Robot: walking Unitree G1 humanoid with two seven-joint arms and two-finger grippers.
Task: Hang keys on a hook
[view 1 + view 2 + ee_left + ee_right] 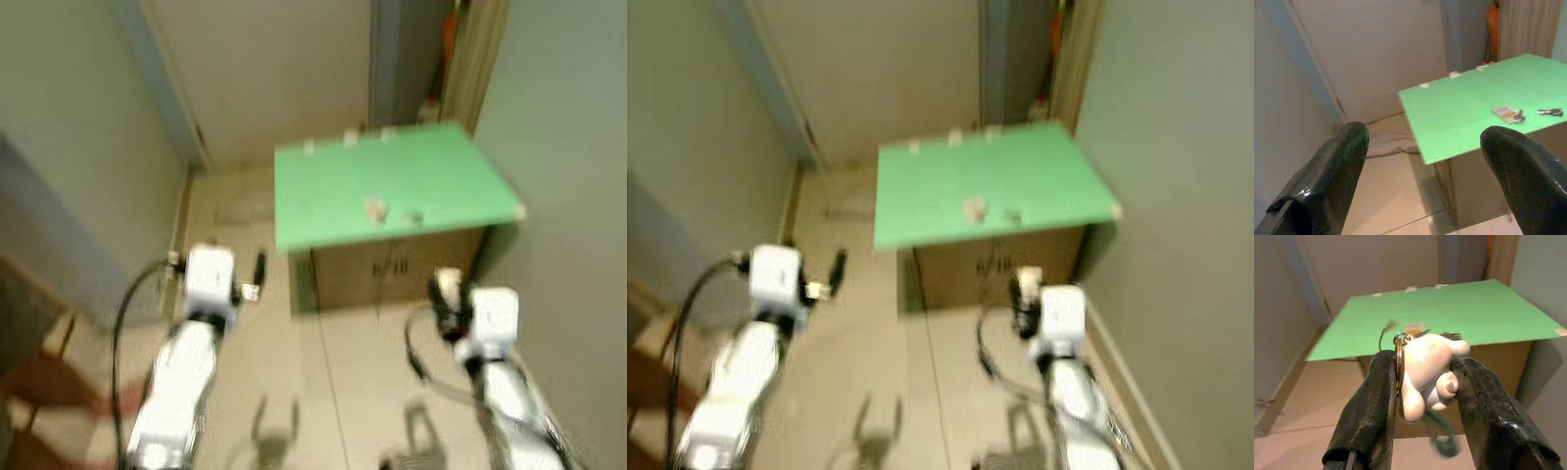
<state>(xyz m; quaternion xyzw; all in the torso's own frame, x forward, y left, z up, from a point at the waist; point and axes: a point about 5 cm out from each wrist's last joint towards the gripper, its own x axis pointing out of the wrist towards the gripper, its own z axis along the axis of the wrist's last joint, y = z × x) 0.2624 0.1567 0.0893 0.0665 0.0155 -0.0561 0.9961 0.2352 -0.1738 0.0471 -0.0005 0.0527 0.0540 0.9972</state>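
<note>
My right gripper (1425, 364) is shut on a white figurine keychain (1430, 355) with a metal ring (1399, 340) and a green strap hanging below. In the eye views this gripper (446, 292) is low, short of a green tabletop (411, 166). On that top lie a small tag (1506, 113) and a bunch of keys (1550, 112), both apart from the grippers. My left gripper (1422, 132) is open and holds nothing, out to the left of the table (260, 266) over the floor.
The green top rests on a brown box (392, 269) pushed against the right wall. A pale door (265, 69) stands behind it, with a curtain (1525, 24) and an orange object (1492, 22) at the back right. A cloth (1388, 139) lies on the tiled floor.
</note>
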